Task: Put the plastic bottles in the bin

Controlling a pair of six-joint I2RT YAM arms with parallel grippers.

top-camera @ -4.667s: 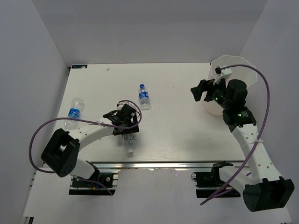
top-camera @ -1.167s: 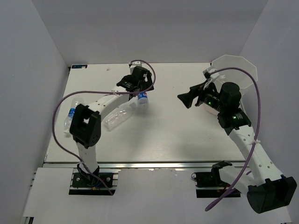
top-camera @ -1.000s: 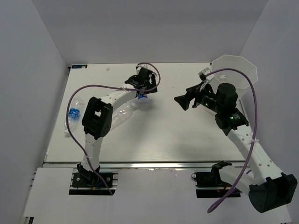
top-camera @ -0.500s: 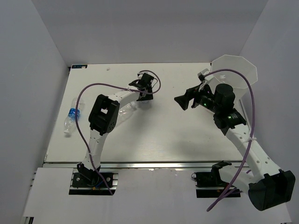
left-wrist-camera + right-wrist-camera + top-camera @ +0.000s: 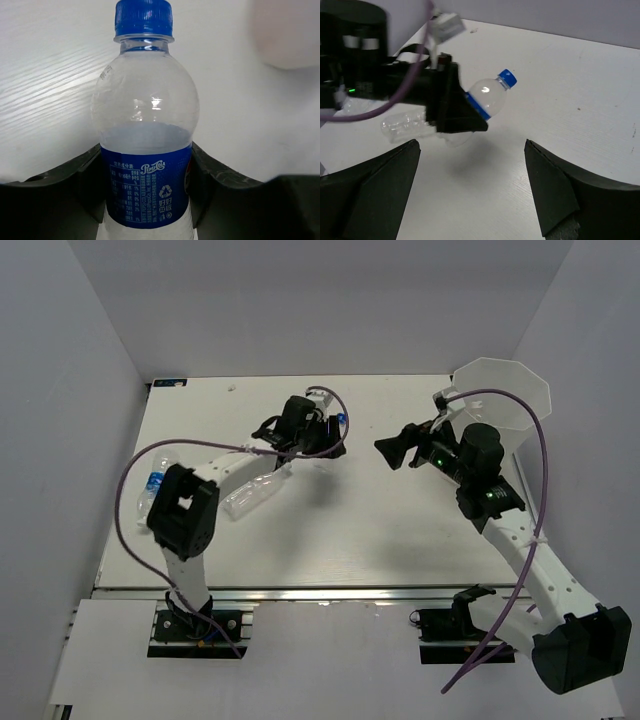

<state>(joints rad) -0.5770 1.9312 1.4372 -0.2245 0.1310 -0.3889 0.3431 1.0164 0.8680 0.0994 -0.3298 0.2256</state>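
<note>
My left gripper (image 5: pixel 322 430) is shut on a clear plastic bottle (image 5: pixel 145 120), its fingers (image 5: pixel 210 175) pressing the blue label from both sides. This bottle (image 5: pixel 487 100) hangs above the table with its blue cap (image 5: pixel 341 420) pointing right. A second bottle (image 5: pixel 250 491) lies on the table under the left arm, and a third bottle (image 5: pixel 156 481) lies near the left edge. The bin (image 5: pixel 502 390) stands at the back right, partly behind the right arm. My right gripper (image 5: pixel 393 448) hovers open between the held bottle and the bin, with nothing in it (image 5: pixel 472 190).
Grey walls close in the white table (image 5: pixel 380 530) on the left, back and right. The left arm's purple cable (image 5: pixel 135 465) loops over the table's left side. The bin shows as a pale blur (image 5: pixel 285 35) in the left wrist view.
The left gripper has shut on the bottle and raised it off the table, shifting a little right. The right arm has barely moved and stays open.
</note>
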